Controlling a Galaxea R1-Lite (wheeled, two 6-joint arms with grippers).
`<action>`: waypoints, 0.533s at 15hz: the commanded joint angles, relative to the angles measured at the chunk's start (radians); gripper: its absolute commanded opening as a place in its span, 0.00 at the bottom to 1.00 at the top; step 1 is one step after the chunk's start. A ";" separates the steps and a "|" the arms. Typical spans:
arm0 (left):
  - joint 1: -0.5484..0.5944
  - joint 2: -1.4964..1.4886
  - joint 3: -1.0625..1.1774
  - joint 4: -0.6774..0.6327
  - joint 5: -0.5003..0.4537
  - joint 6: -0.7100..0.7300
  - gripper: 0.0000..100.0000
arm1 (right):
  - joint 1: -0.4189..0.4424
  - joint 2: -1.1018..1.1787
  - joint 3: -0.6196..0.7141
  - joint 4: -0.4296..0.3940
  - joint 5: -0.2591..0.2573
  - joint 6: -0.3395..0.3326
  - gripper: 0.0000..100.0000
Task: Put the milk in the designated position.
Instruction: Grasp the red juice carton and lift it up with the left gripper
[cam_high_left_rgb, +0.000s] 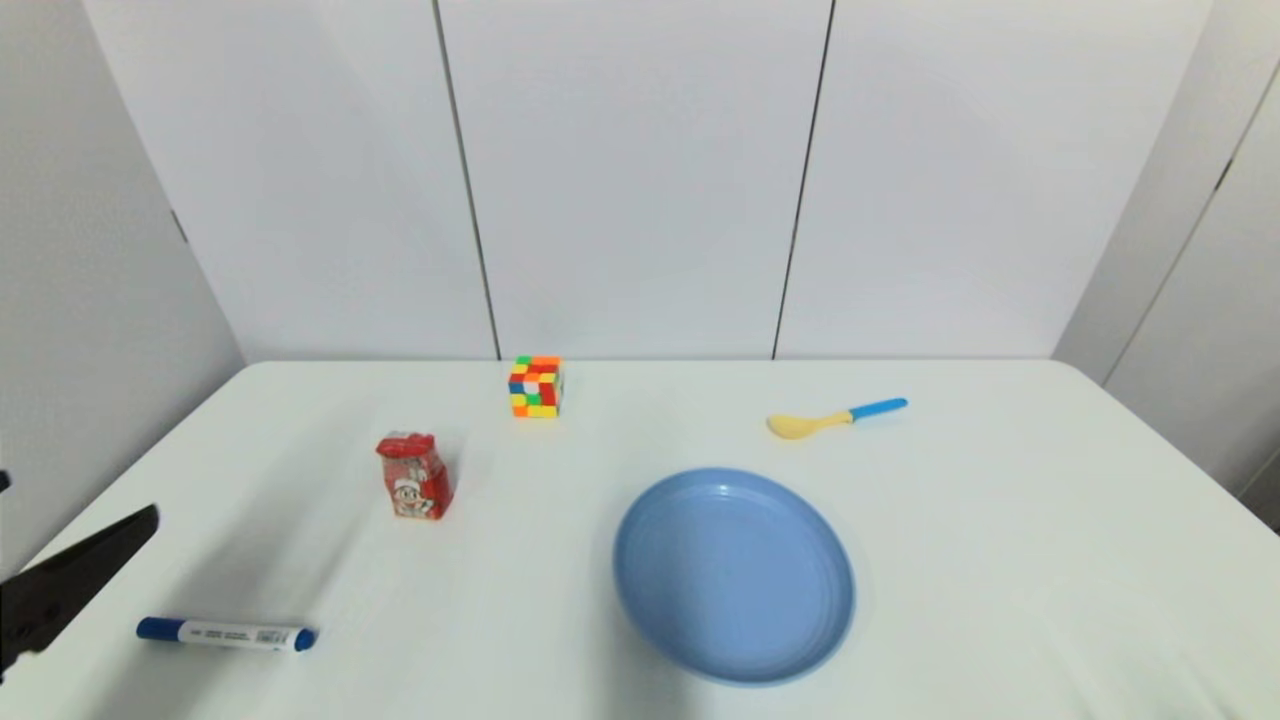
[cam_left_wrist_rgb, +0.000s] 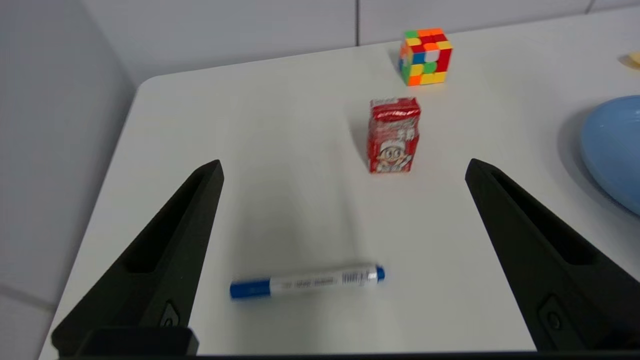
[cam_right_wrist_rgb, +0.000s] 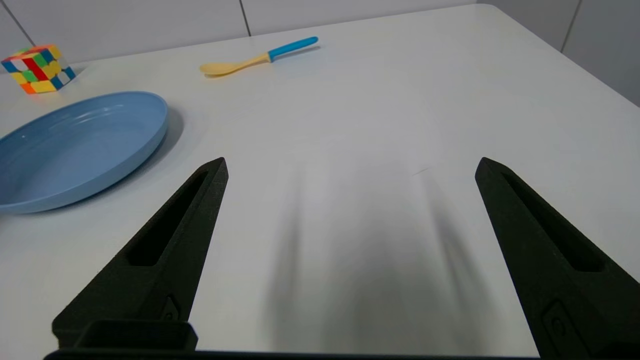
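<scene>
The milk (cam_high_left_rgb: 415, 477) is a small red carton with a cartoon child's face, standing upright on the white table left of centre; the left wrist view shows the milk (cam_left_wrist_rgb: 393, 135) ahead of my fingers. My left gripper (cam_left_wrist_rgb: 344, 167) hovers open and empty at the table's near left, well short of the carton; only one black finger (cam_high_left_rgb: 75, 575) shows in the head view. My right gripper (cam_right_wrist_rgb: 351, 165) is open over bare table to the right of the blue plate (cam_right_wrist_rgb: 75, 150) and is out of the head view.
A blue-capped white marker (cam_high_left_rgb: 226, 634) lies near the front left, between my left gripper and the milk. A multicoloured puzzle cube (cam_high_left_rgb: 536, 386) sits behind the carton. The blue plate (cam_high_left_rgb: 735, 575) lies centre-right, with a yellow spoon with blue handle (cam_high_left_rgb: 835, 417) beyond it.
</scene>
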 joint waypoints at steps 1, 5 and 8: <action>-0.001 0.501 -0.162 -0.206 -0.308 0.171 1.00 | 0.000 0.001 0.000 0.000 0.000 0.001 1.00; 0.177 0.722 -0.214 -0.301 -0.644 0.410 1.00 | 0.000 0.001 0.000 -0.001 0.000 0.001 1.00; 0.318 0.854 -0.291 -0.298 -0.891 0.607 1.00 | 0.000 0.001 0.000 -0.001 0.000 0.001 1.00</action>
